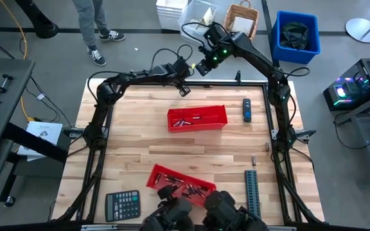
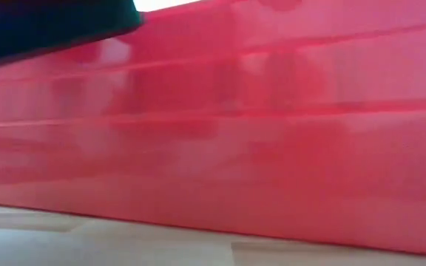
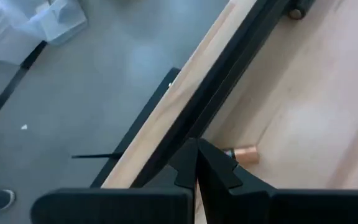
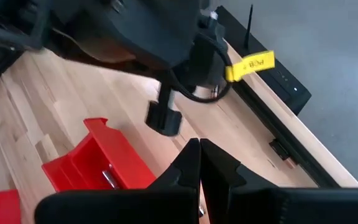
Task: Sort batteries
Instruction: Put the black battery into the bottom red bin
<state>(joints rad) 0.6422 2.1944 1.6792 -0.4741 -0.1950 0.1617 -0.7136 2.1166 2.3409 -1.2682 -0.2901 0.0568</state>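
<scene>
While both arms reach over surface's (image 1: 127, 154) far edge, we see left end effector (image 3: 197, 163) pressed together, one battery (image 3: 243, 154) just beside it; right end effector (image 4: 200, 155) pressed together, empty; other batteries (image 1: 188, 120) in far red tray (image 1: 196, 128) and near red tray (image 1: 156, 173).

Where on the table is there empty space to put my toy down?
Bare wood lies left of the middle red tray, and between it and the near tray. The near edge is crowded: calculator, near tray, grey strip. At the far edge both grippers, left and right, hover.
</scene>
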